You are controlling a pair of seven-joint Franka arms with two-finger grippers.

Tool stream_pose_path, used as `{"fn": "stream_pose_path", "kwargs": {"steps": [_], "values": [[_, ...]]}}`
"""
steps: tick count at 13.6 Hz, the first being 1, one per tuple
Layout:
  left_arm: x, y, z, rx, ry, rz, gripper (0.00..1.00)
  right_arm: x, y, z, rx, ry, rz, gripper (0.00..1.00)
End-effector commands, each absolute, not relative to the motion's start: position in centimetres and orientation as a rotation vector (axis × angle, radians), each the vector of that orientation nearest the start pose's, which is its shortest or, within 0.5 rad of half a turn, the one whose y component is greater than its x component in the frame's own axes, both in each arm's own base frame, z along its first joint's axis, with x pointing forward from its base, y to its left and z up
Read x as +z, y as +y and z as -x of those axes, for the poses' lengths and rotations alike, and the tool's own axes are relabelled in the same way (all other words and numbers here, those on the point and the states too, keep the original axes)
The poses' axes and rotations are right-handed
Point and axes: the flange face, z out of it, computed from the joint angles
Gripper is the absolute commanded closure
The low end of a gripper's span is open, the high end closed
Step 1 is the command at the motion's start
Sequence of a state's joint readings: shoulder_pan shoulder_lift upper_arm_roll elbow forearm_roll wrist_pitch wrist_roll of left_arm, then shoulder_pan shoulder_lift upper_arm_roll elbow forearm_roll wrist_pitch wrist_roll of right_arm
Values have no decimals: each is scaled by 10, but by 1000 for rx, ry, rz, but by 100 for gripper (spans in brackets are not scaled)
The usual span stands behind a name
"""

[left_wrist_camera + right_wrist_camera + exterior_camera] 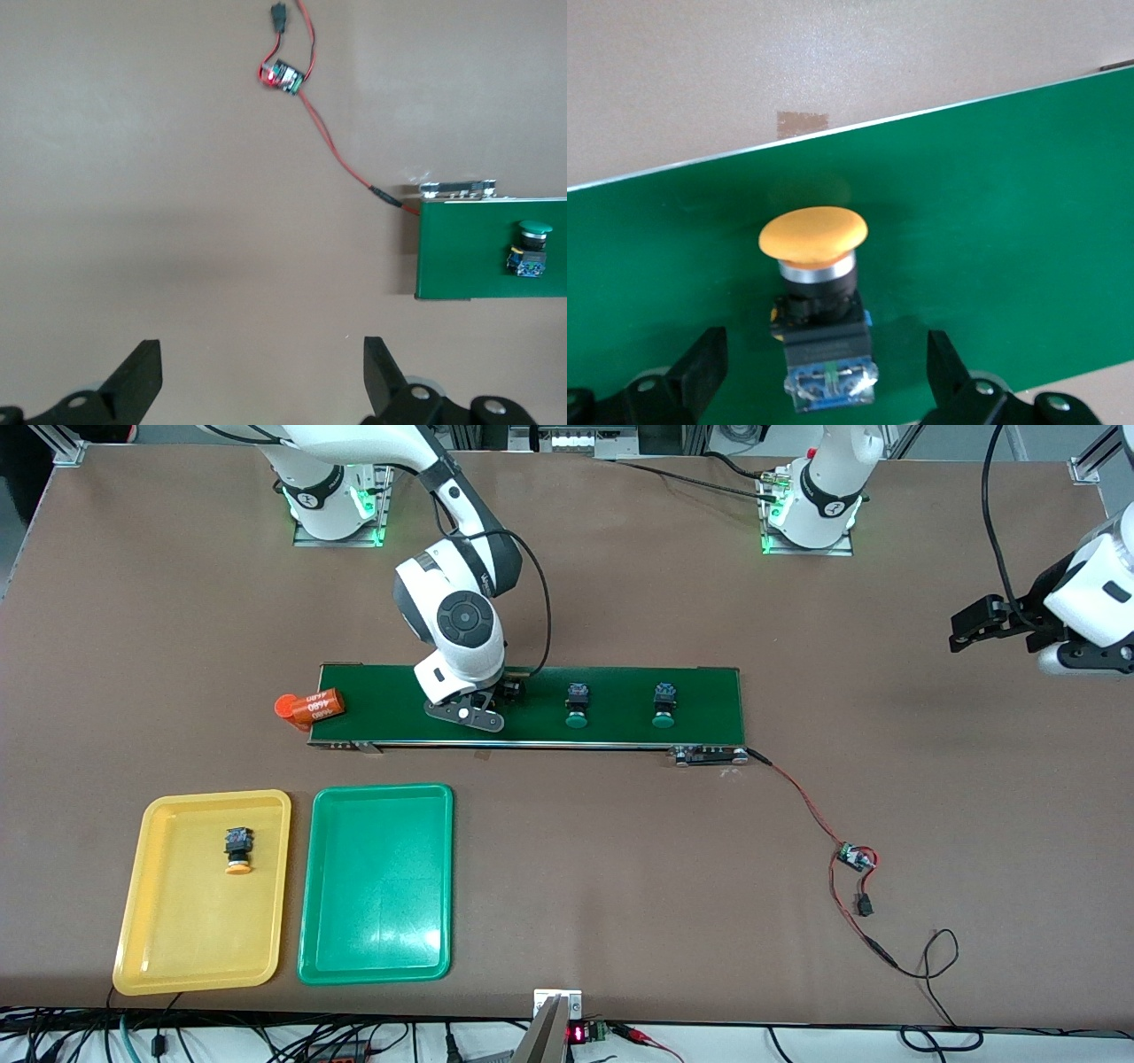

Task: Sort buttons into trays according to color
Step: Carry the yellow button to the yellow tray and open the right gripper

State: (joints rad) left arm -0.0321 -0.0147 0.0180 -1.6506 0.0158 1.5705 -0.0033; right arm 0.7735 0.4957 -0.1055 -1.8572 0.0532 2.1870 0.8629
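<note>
Conveyor belt [620, 717] carrying two green buttons [577, 707]. Right gripper [824, 372] hanging low over belt, fingers [700, 367] standing open, yellow button [815, 266] lying between them, untouched. Left gripper [261, 381] waiting open over bare table [177, 221]. Yellow tray [159, 948] holding another button [237, 850].

In the front view, the right arm's wrist is covering the yellow-capped button [818, 297] lying on the conveyor belt [620, 731], so it isn't showing clearly there. In both wrist views, the picture's edge is cutting off the finger bases. The left arm is running off the frame's edge, its upper links unseen. The white numbers on the orange cylinder [310, 707] are reading upside down and remaining barely legible
</note>
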Motion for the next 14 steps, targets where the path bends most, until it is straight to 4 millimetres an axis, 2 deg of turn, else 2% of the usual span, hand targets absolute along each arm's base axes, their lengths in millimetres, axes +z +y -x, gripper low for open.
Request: {"fn": "stream_pose_path", "kwargs": {"steps": [1, 3, 5, 8, 9, 10, 11, 12, 14], "values": [[602, -18, -559, 100, 84, 3118, 0, 233, 388, -485, 195, 393, 3224, 20], [604, -20, -560, 85, 96, 3108, 0, 236, 385, -489, 192, 406, 3218, 44], [604, -20, -561, 82, 102, 3087, 0, 247, 377, -498, 214, 477, 3172, 59], [605, -25, -560, 79, 117, 3089, 0, 274, 360, -521, 170, 524, 3120, 71], [605, -23, -559, 82, 112, 3090, 0, 283, 353, -533, 140, 536, 3110, 73], [605, -20, -559, 85, 112, 3091, 0, 293, 340, -549, 103, 552, 3097, 78], [605, -19, -559, 85, 116, 3089, 0, 302, 320, -568, 83, 573, 3084, 82], [605, -19, -559, 87, 119, 3089, 0, 303, 287, -588, 65, 579, 3106, 83], [606, -20, -556, 106, 123, 3088, 0, 304, 212, -621, 23, 458, 3180, 83]]}}
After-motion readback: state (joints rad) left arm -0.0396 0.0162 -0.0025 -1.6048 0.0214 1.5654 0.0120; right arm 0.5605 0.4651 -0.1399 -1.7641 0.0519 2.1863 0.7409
